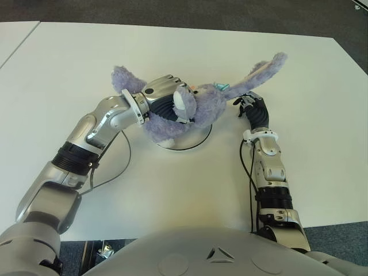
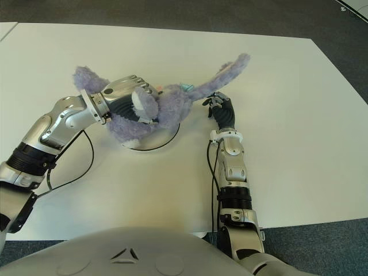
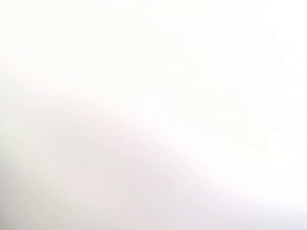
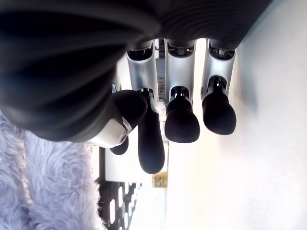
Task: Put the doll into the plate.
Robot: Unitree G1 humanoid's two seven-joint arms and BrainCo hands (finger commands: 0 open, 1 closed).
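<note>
A purple plush rabbit doll (image 1: 208, 102) lies across a round white plate (image 1: 195, 141) in the middle of the table, one long ear (image 1: 261, 72) stretching to the far right. My left hand (image 1: 170, 103) is on top of the doll's body, fingers wrapped around its fur from the left side. The left wrist view is blank white and shows nothing. My right hand (image 1: 250, 109) shows just right of the doll, under the long ear. Its fingers (image 4: 182, 120) are relaxed and hold nothing, with purple doll fur (image 4: 53, 182) close beside them.
The white table (image 1: 305, 167) carries only the plate and doll. A black cable (image 1: 122, 168) loops beside my left forearm. Dark carpet (image 1: 345, 236) lies beyond the table's front right edge and along its far side.
</note>
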